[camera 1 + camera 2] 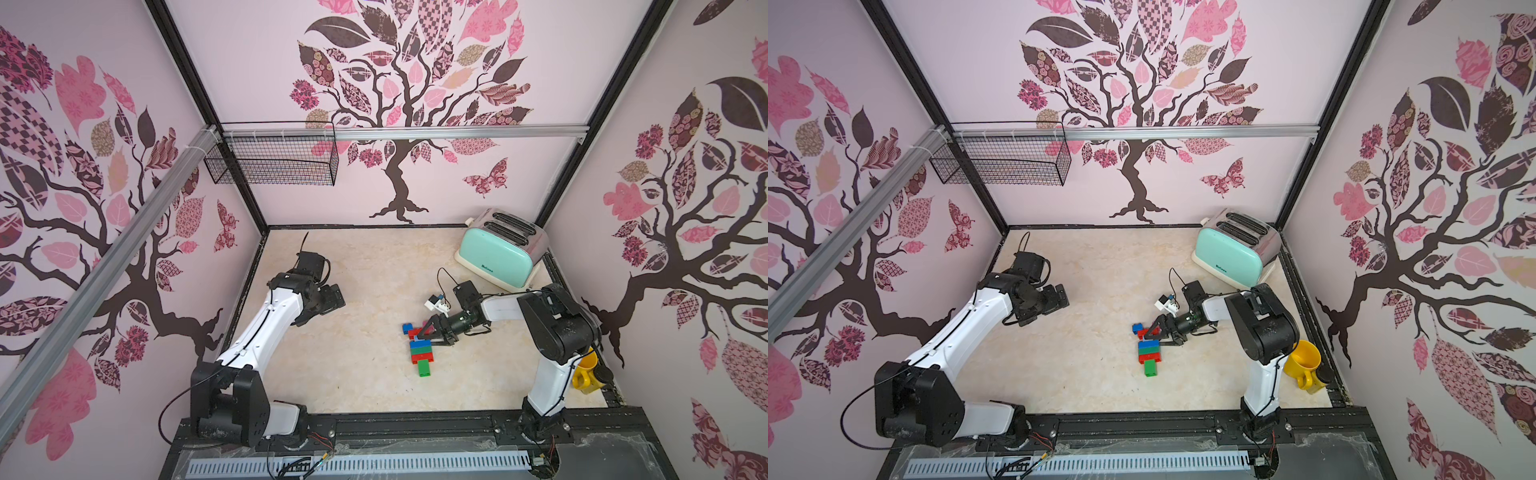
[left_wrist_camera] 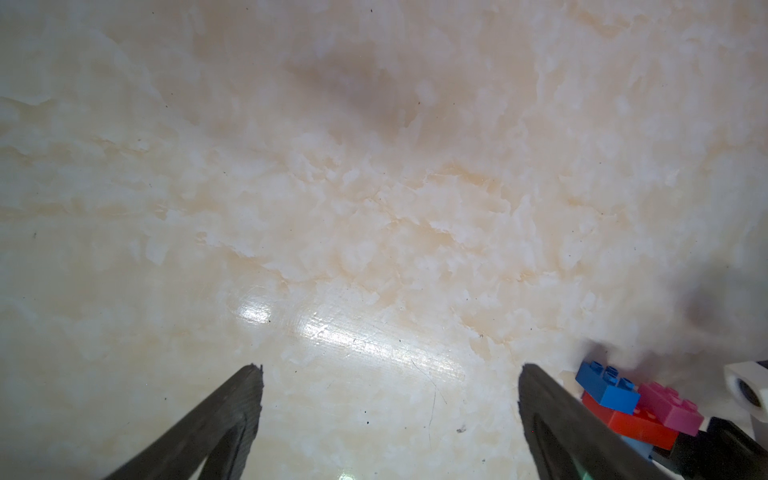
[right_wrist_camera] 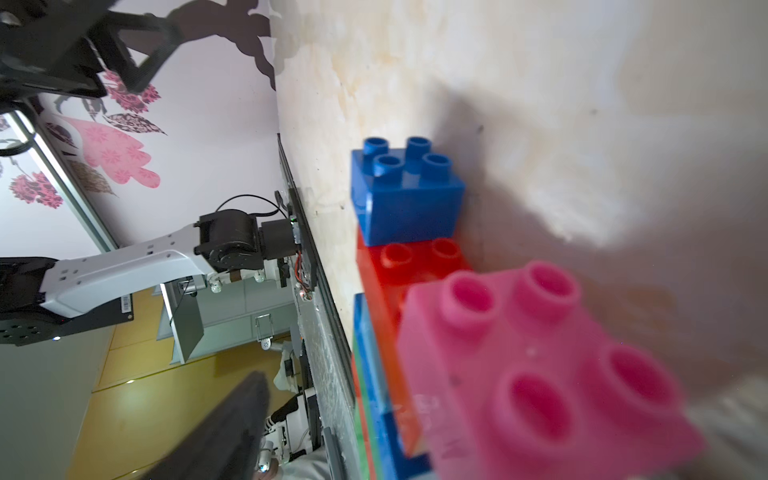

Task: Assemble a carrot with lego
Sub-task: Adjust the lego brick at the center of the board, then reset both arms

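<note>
Carrot [image 1: 420, 351] lies flat on the tabletop [image 1: 353, 374], right of centre in the top left view and about at the centre in the top right view, with its green tip [image 1: 424, 368] toward the near edge. Its wide end is partly covered by the right pincer [image 1: 426, 333], whose jaws stand spread to either side of the pink brick [image 1: 432, 328]. The left pincer [image 1: 334, 297] hangs well apart on the far left; its fingers are too dark to make out there. A yellow mug [image 1: 584, 372] is half hidden behind the right arm [image 1: 552, 324].

The left wrist view shows the left pincer [image 2: 388, 374] released, with only bare tabletop between its fingers. One finger cuts off the carrot's wide end, leaving a blue brick [image 2: 606, 386], the pink brick and a red brick [image 2: 640, 424] in view.

In the right wrist view the pink brick [image 3: 540, 374] is close and blurred, sitting on the red brick with the blue brick beyond. One dark finger [image 3: 245, 415] stands clear of the bricks and the other is cut off, so the right pincer is released.
</note>
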Controlling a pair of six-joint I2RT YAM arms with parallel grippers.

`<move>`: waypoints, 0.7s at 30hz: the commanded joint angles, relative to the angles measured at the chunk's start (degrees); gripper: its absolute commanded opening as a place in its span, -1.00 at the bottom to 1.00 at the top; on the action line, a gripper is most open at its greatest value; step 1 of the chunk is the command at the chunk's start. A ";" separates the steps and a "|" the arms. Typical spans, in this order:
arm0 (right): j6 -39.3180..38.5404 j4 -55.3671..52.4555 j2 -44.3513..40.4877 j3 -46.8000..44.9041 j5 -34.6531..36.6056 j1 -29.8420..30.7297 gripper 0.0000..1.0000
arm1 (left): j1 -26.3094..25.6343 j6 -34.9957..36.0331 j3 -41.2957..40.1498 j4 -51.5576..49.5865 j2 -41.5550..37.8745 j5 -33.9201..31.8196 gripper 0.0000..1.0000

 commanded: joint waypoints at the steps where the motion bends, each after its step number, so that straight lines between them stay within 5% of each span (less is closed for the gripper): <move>1: -0.14 -6.13 -0.13 -2.59 14.81 -1.50 0.99 | 0.31 0.68 0.21 -0.12 -1.02 -1.49 0.96; 14: -1.81 -12.44 -17.67 -1.28 28.36 -8.28 0.99 | 0.61 8.13 -6.98 9.44 -7.82 -15.93 0.96; 21: -7.85 -5.53 -23.37 0.29 34.29 -14.75 0.99 | 7.67 15.54 -12.83 21.42 -10.41 -16.20 0.95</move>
